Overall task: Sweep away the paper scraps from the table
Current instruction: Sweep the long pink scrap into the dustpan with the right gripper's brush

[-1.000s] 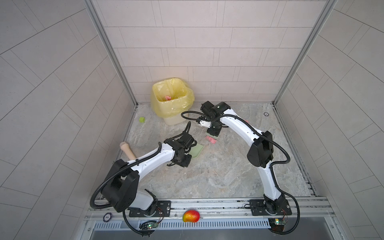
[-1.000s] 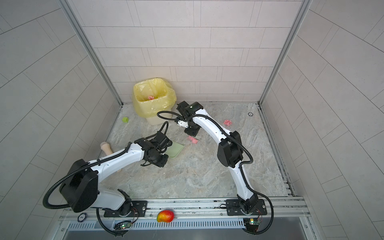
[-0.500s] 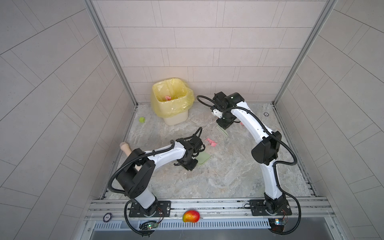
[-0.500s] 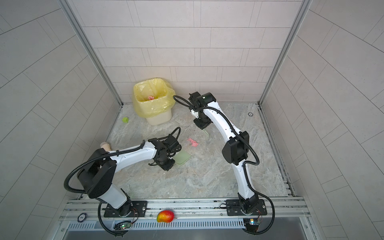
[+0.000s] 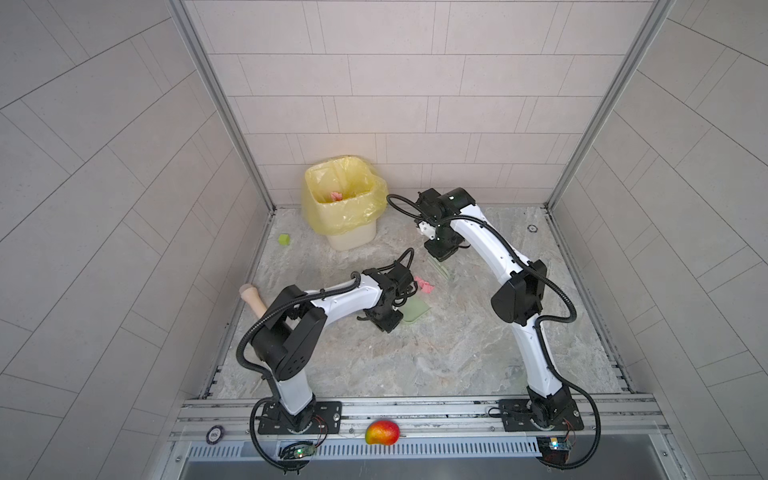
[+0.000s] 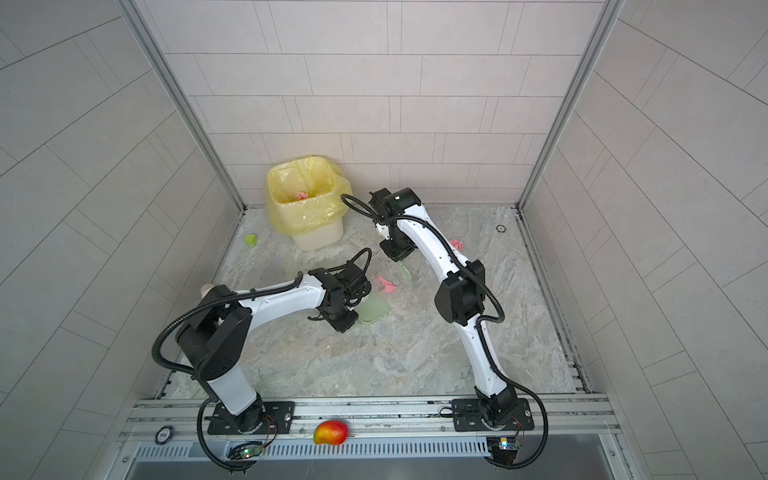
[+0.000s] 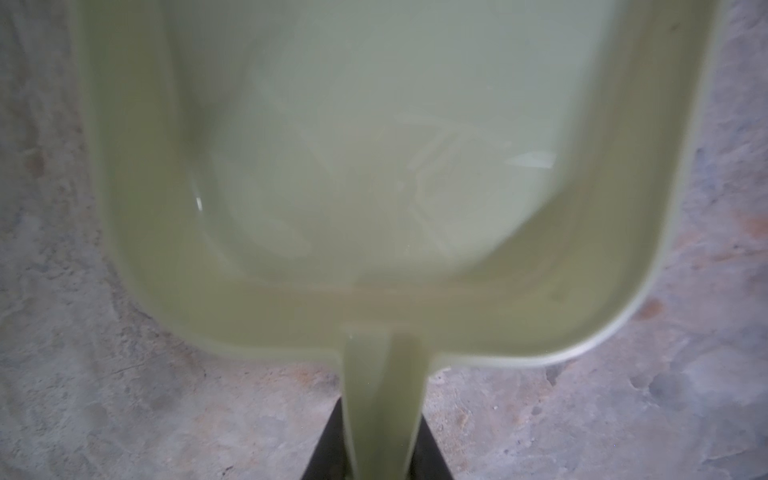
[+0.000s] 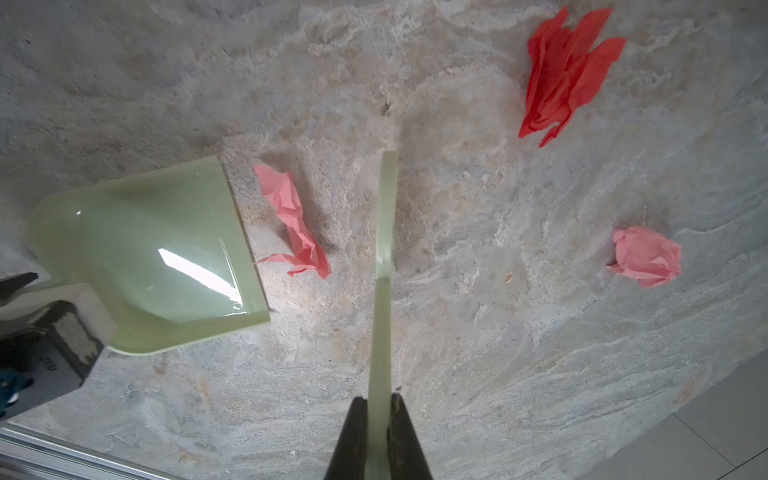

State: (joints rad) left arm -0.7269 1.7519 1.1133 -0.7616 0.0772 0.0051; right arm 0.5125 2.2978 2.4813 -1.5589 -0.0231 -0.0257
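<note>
A pink paper scrap lies on the marble table at the lip of a pale green dustpan. My left gripper is shut on the dustpan's handle. My right gripper is shut on a thin pale green sweeper blade, which stands just beyond the scrap from the dustpan. A red scrap and a pink wad lie farther off. Behind the right arm, a top view shows one scrap.
A yellow-bagged bin with pink paper inside stands at the back wall. A lime-green cube sits left of it. A wooden handle leans at the left edge. A mango rests on the front rail.
The left arm carried the dustpan to the right, up beside the pink scrap. The right arm drew its gripper back and then moved it a little toward the scrap again.
</note>
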